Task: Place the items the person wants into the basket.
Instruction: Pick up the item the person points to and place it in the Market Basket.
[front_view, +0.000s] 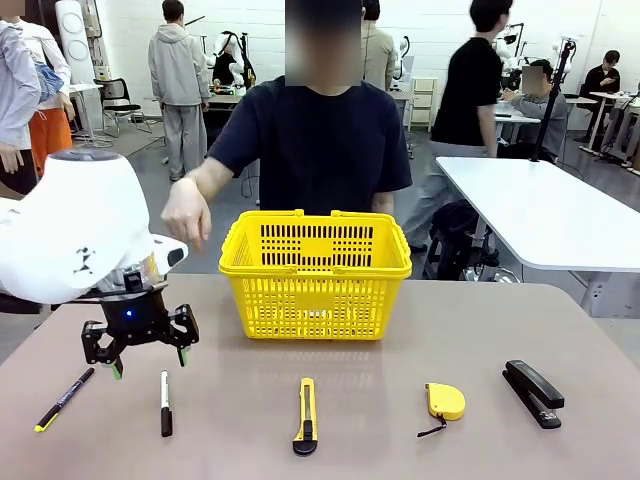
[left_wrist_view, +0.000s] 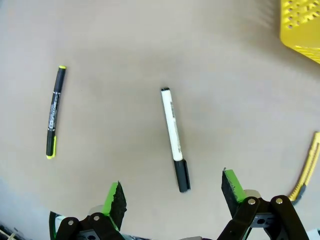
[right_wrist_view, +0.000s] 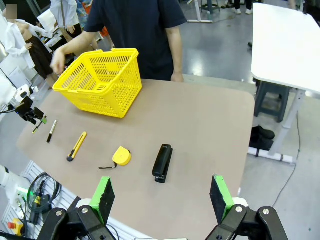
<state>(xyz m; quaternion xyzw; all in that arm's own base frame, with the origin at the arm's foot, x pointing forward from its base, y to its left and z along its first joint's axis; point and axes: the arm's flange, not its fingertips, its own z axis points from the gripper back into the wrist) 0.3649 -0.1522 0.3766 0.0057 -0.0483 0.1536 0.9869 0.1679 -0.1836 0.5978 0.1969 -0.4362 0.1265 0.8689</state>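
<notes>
The white-and-black marker lies at the front left of the table. My left gripper hangs open just above it. In the left wrist view the marker lies ahead of the open left gripper, its black end nearest. The yellow tape measure and black stapler lie front right. The yellow basket stands mid-table. The person's hand points down left of it. My right gripper is open, high up, facing the stapler and tape measure.
A thin black pen with a yellow end lies left of the marker. A yellow-and-black utility knife lies front centre. A white table stands at the right, and other people are farther back.
</notes>
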